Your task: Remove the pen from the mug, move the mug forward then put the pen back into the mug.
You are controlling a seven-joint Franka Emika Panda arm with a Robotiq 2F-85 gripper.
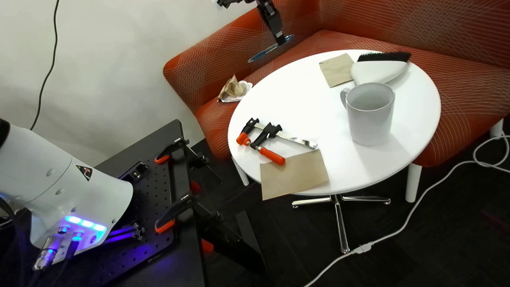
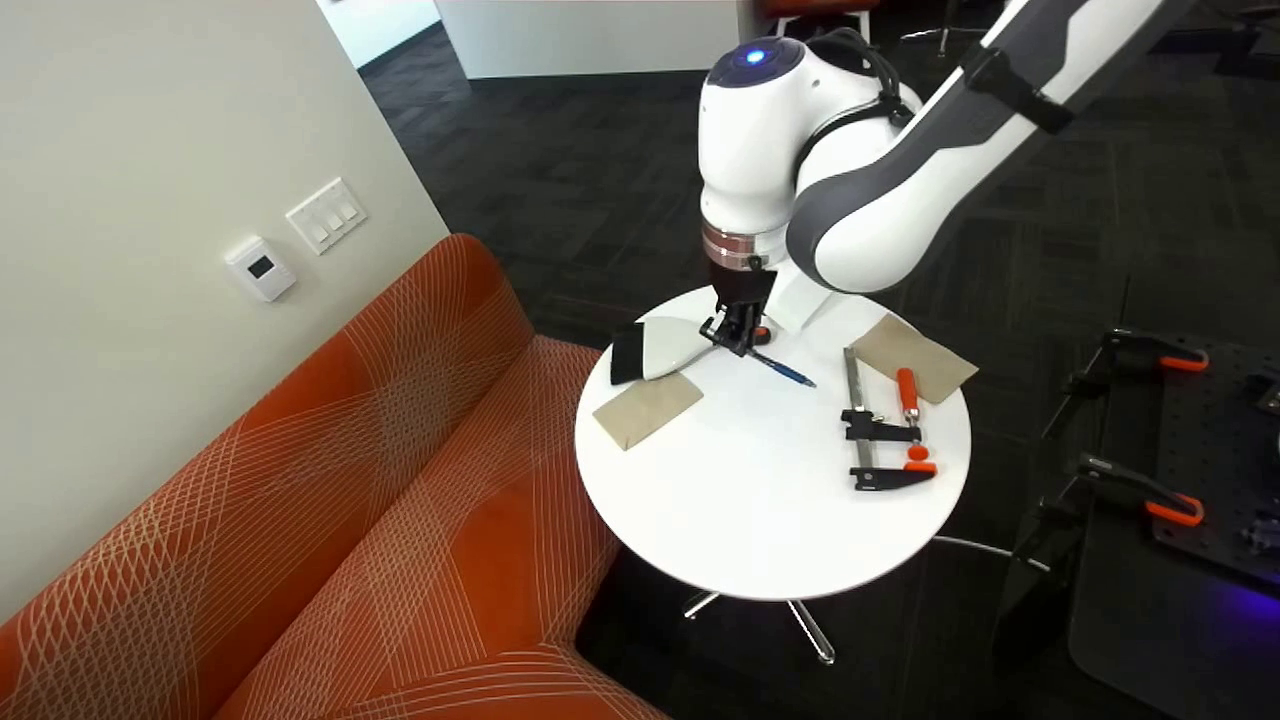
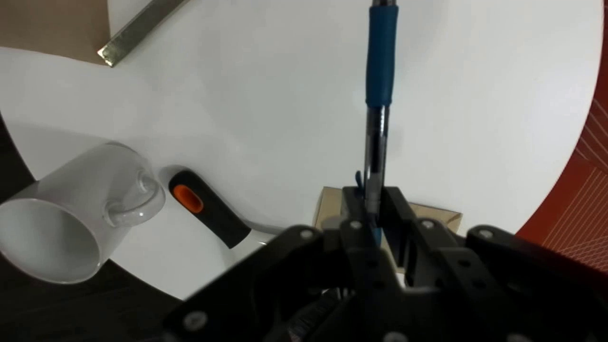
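Note:
A blue pen with a clear barrel (image 3: 380,57) is pinched between my gripper's (image 3: 373,202) two fingers, its blue grip end pointing out beyond them. In both exterior views the pen (image 1: 265,53) (image 2: 785,370) hangs aslant from the gripper (image 1: 283,40) (image 2: 742,345), raised over the table and apart from the mug. The white mug (image 1: 369,115) stands upright on the table, its inside looking bare. In the wrist view the mug (image 3: 76,209) lies to the left of my fingers, handle toward them. The arm covers much of the mug (image 2: 798,298) in an exterior view.
A white brush with black bristles (image 1: 378,71) lies beside the mug; its black-and-orange handle (image 3: 209,209) sits between mug and gripper. An orange-handled clamp (image 1: 272,155) rests near a brown paper sheet (image 1: 295,175). Another sheet (image 2: 648,410) lies by the brush. A red couch (image 2: 450,520) borders the round table.

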